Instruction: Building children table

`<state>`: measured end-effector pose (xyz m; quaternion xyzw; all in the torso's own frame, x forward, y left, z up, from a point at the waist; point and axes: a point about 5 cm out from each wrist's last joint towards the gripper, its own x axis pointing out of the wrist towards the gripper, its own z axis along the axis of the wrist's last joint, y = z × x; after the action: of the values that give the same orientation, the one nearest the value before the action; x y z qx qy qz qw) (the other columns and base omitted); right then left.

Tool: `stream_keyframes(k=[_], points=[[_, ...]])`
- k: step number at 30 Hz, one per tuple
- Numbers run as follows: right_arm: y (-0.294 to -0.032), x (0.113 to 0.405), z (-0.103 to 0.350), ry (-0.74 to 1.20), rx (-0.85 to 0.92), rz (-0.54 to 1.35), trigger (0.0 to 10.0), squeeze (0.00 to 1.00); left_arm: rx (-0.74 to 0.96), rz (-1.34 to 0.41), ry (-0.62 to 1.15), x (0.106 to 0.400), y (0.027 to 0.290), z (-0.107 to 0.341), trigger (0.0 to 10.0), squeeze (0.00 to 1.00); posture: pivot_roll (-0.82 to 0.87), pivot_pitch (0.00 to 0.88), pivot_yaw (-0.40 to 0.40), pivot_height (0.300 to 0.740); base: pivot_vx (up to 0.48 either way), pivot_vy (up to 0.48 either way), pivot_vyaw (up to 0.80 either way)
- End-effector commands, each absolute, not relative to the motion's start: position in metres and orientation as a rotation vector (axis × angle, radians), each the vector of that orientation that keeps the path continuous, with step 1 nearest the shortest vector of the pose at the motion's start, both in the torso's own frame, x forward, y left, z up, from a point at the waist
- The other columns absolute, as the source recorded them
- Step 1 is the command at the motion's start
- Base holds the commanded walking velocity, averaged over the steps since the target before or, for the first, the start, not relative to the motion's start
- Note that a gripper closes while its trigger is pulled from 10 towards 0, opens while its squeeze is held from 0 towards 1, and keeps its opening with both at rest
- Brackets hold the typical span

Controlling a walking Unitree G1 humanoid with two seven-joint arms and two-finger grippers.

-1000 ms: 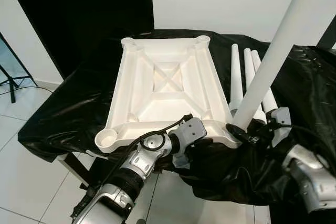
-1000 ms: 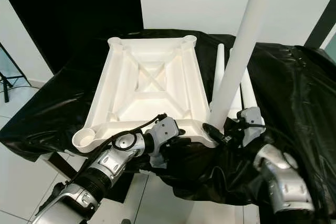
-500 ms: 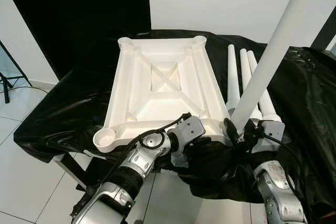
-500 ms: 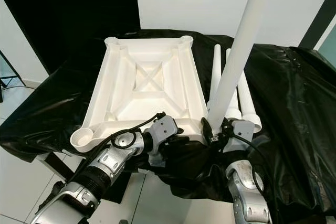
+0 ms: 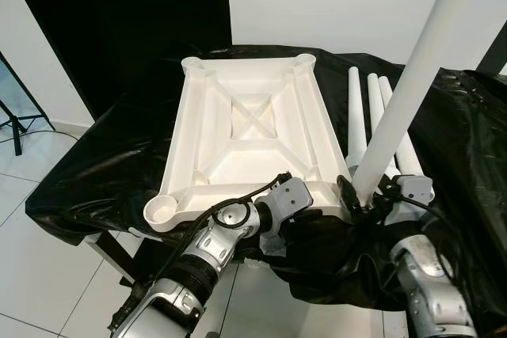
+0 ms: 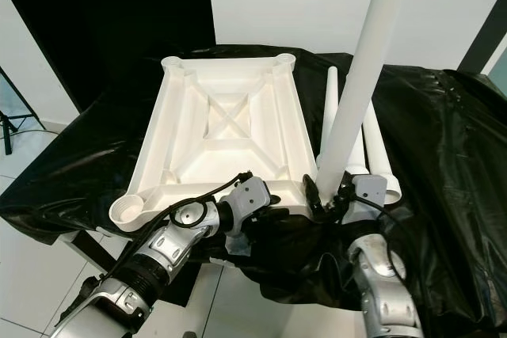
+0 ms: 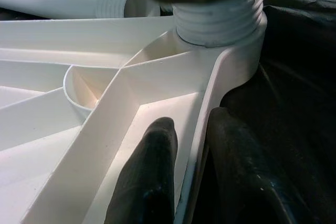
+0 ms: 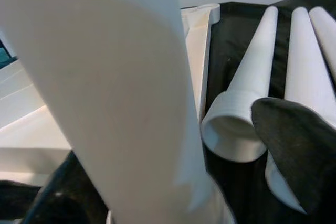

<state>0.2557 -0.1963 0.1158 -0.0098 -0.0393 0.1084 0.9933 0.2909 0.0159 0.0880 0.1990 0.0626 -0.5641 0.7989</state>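
From my end: the white tabletop [image 5: 249,136] is lying upside down on a table draped in black plastic sheet [image 5: 103,164], ribbed underside facing up, with round leg sockets at the corners. The near-left socket [image 5: 161,210] is open.

My left gripper [image 7: 191,182] is clamped on the near rim of the tabletop — one black finger [image 7: 149,177] inside the tray, the other outside against the sheet, rim pinched between them. In the left wrist view I can see the threaded end of a leg sitting in the near-right corner socket [image 7: 220,22].

That's the upright leg [image 5: 404,93], a long white tube rising steeply out of that corner and leaning a bit to the right. My right gripper [image 5: 366,195] is at its base with a black finger on each side of the tube, open around it just above the socket.

Three spare legs [image 5: 372,116] lie side by side on the sheet just right of the tabletop — wide threaded ends toward me.
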Motion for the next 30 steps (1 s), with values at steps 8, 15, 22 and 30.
stream_keyframes(k=[8, 15, 22, 30], points=[[-0.202, 0.263, 0.123, -0.013, -0.025, 0.461, 10.0, 0.0, 0.437, -1.27, 0.294, 0.278, 0.022, 0.058, 10.0, 0.0, 0.18, 0.0, -0.013, 0.74, 0.0, 0.0, 0.0], [-0.203, 0.254, 0.129, 0.099, -0.001, 0.799, 0.0, 0.0, 0.414, -1.264, 0.287, 0.279, 0.022, 0.061, 10.0, 0.0, 0.2, 0.0, -0.015, 0.74, 0.0, 0.0, 0.0], [-0.207, 0.257, 0.128, 0.103, 0.005, 0.784, 0.0, 0.0, 0.406, -1.257, 0.282, 0.28, 0.023, 0.062, 10.0, 0.0, 0.2, 0.0, -0.016, 0.74, 0.0, 0.0, 0.0], [-0.201, 0.26, 0.112, 0.003, 0.097, 0.389, 0.0, 0.0, 0.413, -1.256, 0.284, 0.278, 0.024, 0.059, 10.0, 0.0, 0.21, 0.0, -0.019, 0.74, 0.0, 0.0, 0.0]])
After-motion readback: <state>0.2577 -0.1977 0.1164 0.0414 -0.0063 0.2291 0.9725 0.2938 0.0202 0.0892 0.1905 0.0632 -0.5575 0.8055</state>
